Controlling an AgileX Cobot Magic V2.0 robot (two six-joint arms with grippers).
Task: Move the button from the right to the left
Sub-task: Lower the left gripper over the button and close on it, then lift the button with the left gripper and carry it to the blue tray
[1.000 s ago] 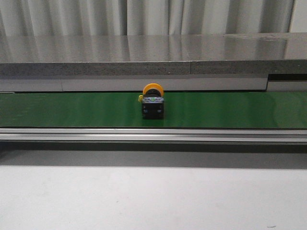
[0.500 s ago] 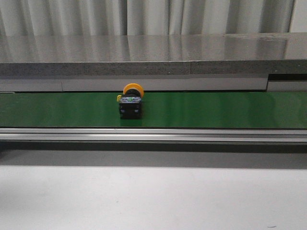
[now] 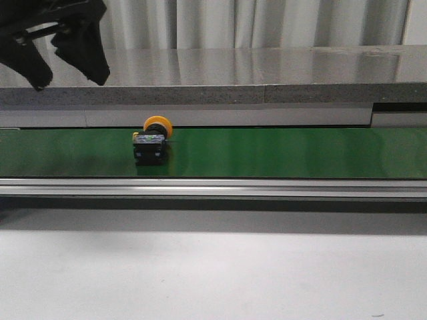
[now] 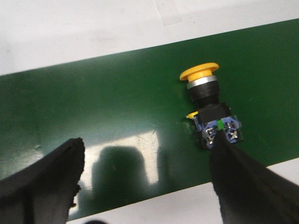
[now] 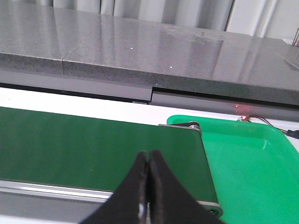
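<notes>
The button (image 3: 151,141) lies on the green belt (image 3: 300,153), left of its middle, yellow cap toward the far side; the left gripper (image 3: 63,50) hangs above, spread wide and empty; the right gripper (image 5: 148,184) has its fingers pressed together on nothing, beside a green tray (image 5: 252,163).

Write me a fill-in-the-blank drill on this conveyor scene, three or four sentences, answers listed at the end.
1. The button lies on a belt whose colour is ____.
2. The button's mushroom cap is coloured ____.
3. The left gripper has its fingers ____, with the belt visible between them.
4. In the right wrist view, the right gripper hangs with its fingers pressed ____, near a green tray.

Missing words: green; yellow; open; together
</notes>
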